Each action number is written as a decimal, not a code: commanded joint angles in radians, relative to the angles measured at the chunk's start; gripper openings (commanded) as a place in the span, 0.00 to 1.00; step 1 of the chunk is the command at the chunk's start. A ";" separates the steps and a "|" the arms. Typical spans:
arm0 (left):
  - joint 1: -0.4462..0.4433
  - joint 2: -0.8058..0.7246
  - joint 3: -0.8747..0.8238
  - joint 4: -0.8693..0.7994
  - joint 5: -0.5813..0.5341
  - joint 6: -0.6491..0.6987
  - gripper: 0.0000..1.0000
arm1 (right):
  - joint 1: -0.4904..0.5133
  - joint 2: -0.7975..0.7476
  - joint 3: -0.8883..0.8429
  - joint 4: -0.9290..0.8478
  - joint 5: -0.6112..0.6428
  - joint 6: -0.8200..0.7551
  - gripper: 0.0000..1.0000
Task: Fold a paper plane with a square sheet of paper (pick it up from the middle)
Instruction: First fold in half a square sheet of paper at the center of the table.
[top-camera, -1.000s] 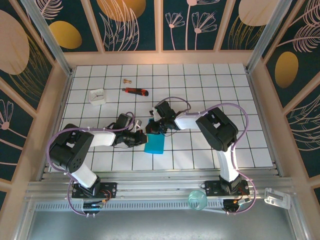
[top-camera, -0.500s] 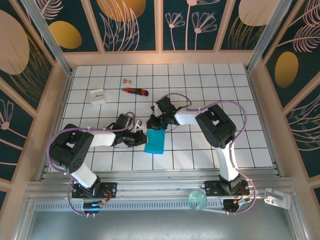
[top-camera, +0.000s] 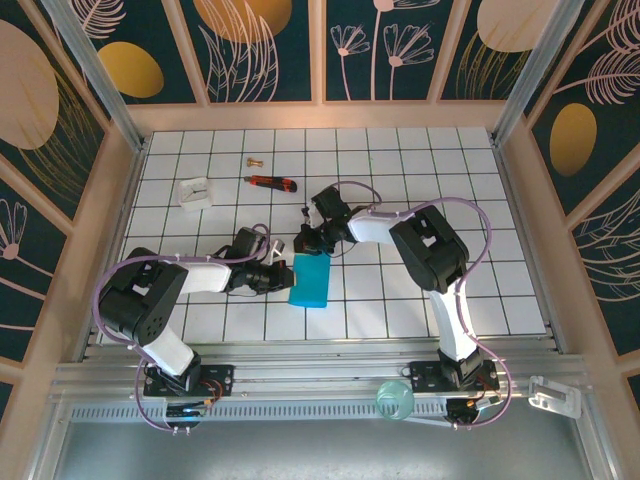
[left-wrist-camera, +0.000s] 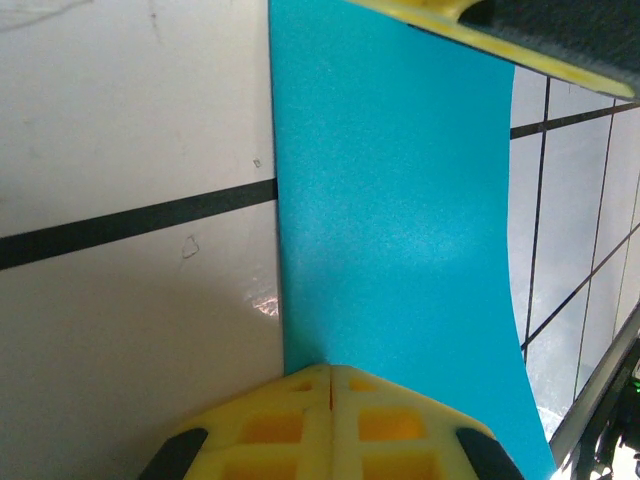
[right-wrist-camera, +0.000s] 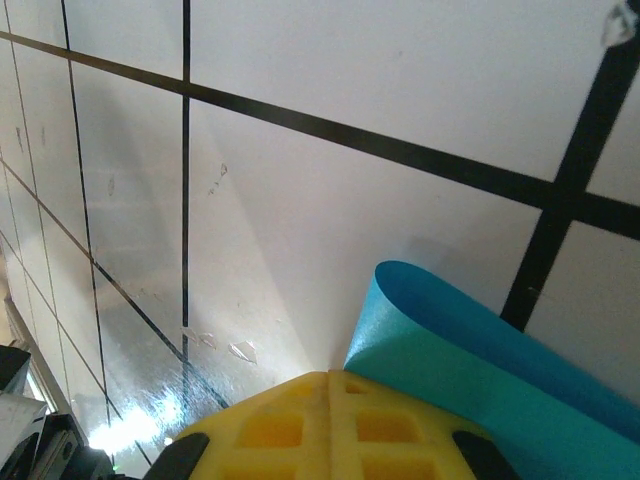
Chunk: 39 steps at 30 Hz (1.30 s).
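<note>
Left gripper (left-wrist-camera: 330, 372), clenched on nothing, is pressing the left edge of the folded square sheet of paper (top-camera: 310, 282) against the tiled table (top-camera: 420, 170), probably pinning it, while right gripper (right-wrist-camera: 330, 378), likewise clenched, is bearing on its curled far fold, seemingly to crease it

The paper (top-camera: 310, 281) is plain teal-blue, doubled over into a narrow rectangle. It lies flat on the tiled bench (top-camera: 420, 180), front of centre. One end curls in a soft, uncreased loop.
</note>
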 joint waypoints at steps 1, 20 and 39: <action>-0.030 0.152 -0.092 -0.204 -0.193 0.060 0.00 | -0.073 0.073 0.036 0.019 0.213 -0.037 0.00; -0.031 0.152 -0.093 -0.201 -0.193 0.066 0.00 | -0.116 0.152 0.153 -0.025 0.250 -0.036 0.00; -0.032 0.135 -0.093 -0.187 -0.195 0.047 0.00 | -0.198 0.157 0.311 -0.042 0.188 -0.073 0.00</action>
